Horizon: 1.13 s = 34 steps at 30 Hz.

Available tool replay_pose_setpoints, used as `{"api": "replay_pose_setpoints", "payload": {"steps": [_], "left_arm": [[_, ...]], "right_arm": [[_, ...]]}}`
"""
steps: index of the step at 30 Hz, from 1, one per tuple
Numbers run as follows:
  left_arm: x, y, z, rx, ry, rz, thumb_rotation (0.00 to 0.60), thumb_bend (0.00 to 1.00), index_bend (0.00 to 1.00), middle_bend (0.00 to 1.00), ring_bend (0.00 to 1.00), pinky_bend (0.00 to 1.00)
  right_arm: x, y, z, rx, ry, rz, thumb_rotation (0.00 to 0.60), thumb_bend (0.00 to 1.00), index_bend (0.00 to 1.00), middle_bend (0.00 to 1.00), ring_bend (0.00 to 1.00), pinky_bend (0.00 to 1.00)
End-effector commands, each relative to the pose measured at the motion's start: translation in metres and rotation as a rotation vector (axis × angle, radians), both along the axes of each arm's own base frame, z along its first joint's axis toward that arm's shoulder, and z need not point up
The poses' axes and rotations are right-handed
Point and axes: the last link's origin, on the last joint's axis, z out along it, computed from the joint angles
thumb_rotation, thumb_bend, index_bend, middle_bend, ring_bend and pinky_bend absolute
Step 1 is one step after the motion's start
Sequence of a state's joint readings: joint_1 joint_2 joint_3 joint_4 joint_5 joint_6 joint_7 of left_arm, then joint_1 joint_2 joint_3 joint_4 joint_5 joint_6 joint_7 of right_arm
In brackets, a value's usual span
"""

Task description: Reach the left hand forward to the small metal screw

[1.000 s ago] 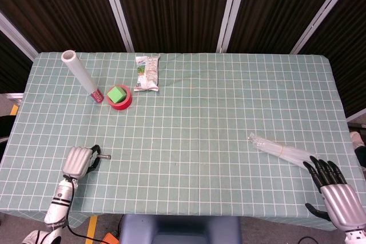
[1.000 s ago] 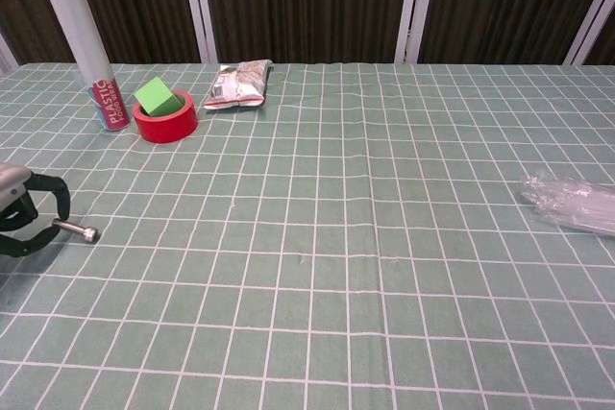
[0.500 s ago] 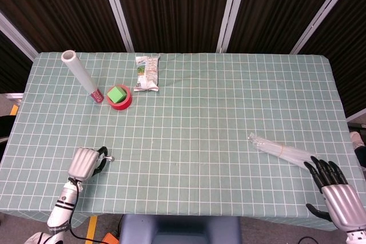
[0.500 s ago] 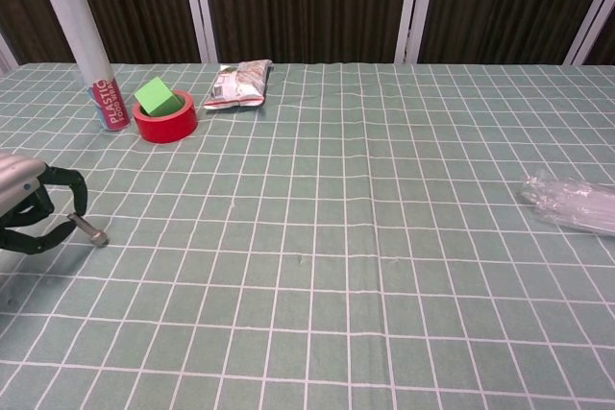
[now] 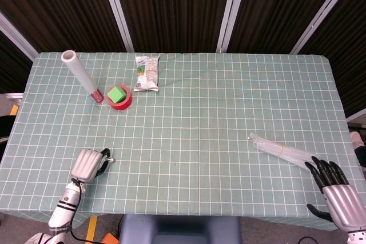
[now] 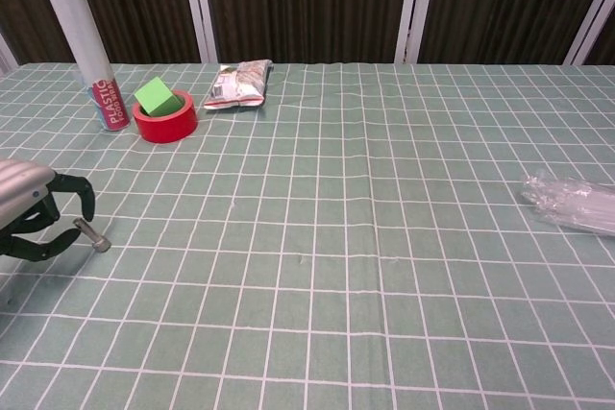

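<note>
The left hand (image 6: pixel 34 213) sits at the near left edge of the table (image 5: pixel 229 118), its dark fingers (image 6: pixel 75 194) curved round the screw (image 6: pixel 91 235) without visibly closing on it: one finger arches over the top, another lies low along the cloth beneath, and the screw's head pokes out between them. From the chest view it is hard to tell whether any fingertip actually touches the metal, so I would count the hand as empty with fingers apart. To finish the reach well, the hand probably needs only a small, slow advance, kept low and level, since a quick push could roll the screw away across the gridded cloth. The right hand (image 5: pixel 337 190) rests far from the screw at the opposite near corner, fingers spread and holding nothing, just beside a clear plastic bag (image 5: pixel 280 150). Well beyond the screw stand a white tube (image 6: pixel 82 31) whose red label reads roughly "PLASTIC", a red tape roll (image 6: pixel 165 122) with a green block (image 6: pixel 156 96) in it, and a snack packet (image 6: pixel 238 84) whose print is too small to read.
</note>
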<state>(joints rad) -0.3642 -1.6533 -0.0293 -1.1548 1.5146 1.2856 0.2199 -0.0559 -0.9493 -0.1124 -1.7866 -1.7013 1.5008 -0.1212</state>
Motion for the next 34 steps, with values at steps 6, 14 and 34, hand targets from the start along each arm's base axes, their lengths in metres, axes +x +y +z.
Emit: {"api": "replay_pose_setpoints", "payload": {"steps": [6,14,34], "left_arm": [[0.003,-0.002,0.001,0.001,-0.005,-0.012,0.6,0.44,0.27,1.0,1.0,1.0],[0.01,-0.026,0.029,0.071,-0.101,-0.091,0.6,0.44,0.17,0.87,0.89,0.95],[-0.026,-0.157,0.138,0.092,-0.23,-0.02,0.6,0.39,0.0,0.0,0.0,0.0]], "right_arm": [[0.0,0.0,0.001,-0.001,0.001,-0.007,0.6,0.25,0.0,0.0,0.0,0.0],[0.0,0.0,0.002,-0.006,0.002,-0.005,0.6,0.25,0.0,0.0,0.0,0.0],[0.002,0.0,0.0,0.004,0.003,0.007,0.6,0.25,0.0,0.0,0.0,0.0]]}}
